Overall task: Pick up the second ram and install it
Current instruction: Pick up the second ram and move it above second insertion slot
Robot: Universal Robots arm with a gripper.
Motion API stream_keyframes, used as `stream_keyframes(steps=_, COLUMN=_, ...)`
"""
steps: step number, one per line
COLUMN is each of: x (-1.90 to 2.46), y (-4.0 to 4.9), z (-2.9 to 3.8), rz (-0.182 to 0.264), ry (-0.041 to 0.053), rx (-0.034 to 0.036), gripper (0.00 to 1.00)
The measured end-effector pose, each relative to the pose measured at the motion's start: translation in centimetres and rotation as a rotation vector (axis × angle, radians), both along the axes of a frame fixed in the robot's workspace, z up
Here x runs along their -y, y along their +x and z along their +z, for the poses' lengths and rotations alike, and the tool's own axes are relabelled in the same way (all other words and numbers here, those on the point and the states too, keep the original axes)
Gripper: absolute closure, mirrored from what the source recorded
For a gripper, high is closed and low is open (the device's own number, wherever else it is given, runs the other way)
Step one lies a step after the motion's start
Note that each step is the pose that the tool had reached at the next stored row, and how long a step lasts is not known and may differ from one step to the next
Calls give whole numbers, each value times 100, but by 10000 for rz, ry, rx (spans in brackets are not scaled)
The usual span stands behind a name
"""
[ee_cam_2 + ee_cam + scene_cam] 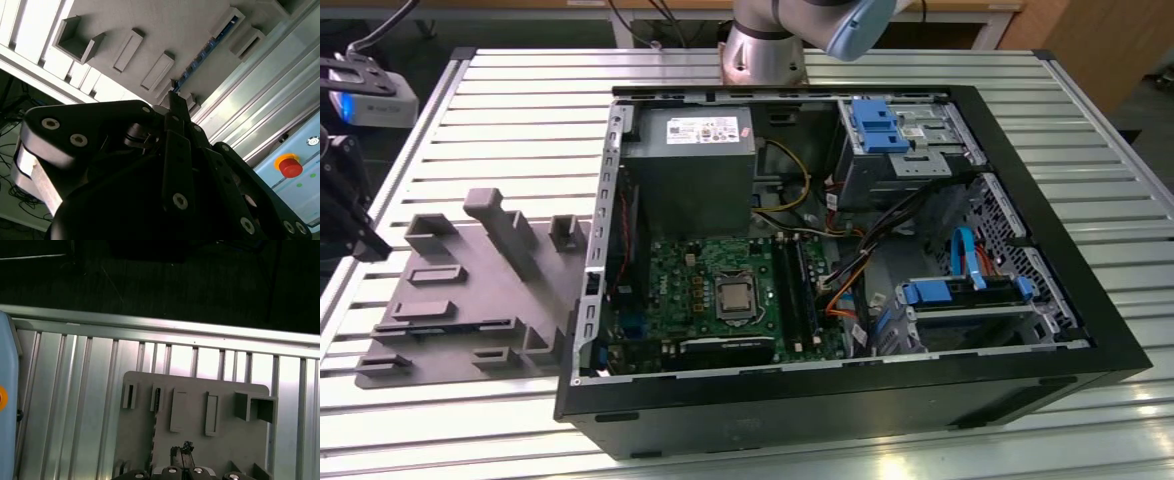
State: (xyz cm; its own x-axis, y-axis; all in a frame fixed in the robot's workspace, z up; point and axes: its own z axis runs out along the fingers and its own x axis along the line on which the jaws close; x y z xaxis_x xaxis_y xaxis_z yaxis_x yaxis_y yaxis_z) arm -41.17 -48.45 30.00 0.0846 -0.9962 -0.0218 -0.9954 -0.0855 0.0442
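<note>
We see a slatted metal table point(520, 100) carrying an open computer case point(854, 405) and, toward the exterior view's left, a grey tray point(460, 300) of slots and posts. The second ram stick point(200, 56) stands on edge in that tray, just ahead of the gripper point(172, 96) and untouched by it, and the fingers are pressed together, holding nothing

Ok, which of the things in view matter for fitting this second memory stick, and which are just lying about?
Part of the job: memory stick held in the grey tray; gripper over that tray; motherboard slots.
Just there: power supply; blue drive brackets; red button.
</note>
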Motion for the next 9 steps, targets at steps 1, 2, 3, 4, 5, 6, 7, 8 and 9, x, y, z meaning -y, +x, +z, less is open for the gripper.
stream_keyframes(steps=1, x=0, y=0, z=-4, rz=15, ry=0, rx=1, gripper=89)
stream_keyframes(steps=2, x=0, y=0, z=-7, rz=30, ry=0, rx=0, gripper=89)
stream_keyframes(steps=3, x=0, y=0, z=-12, rz=47, ry=1, rx=1, gripper=89)
stream_keyframes(steps=4, x=0, y=0, z=-16, rz=62, ry=1, rx=1, gripper=89)
stream_keyframes(steps=5, x=0, y=0, z=-21, rz=78, ry=1, rx=1, gripper=89)
stream_keyframes(steps=6, x=0, y=0, z=-25, rz=94, ry=1, rx=1, gripper=89)
stream_keyframes(steps=7, x=0, y=0, z=-31, rz=110, ry=1, rx=0, gripper=89)
stream_keyframes(steps=8, x=0, y=0, z=-36, rz=124, ry=1, rx=0, gripper=89)
stream_keyframes(steps=9, x=0, y=0, z=-43, rz=137, ry=0, rx=-1, gripper=89)
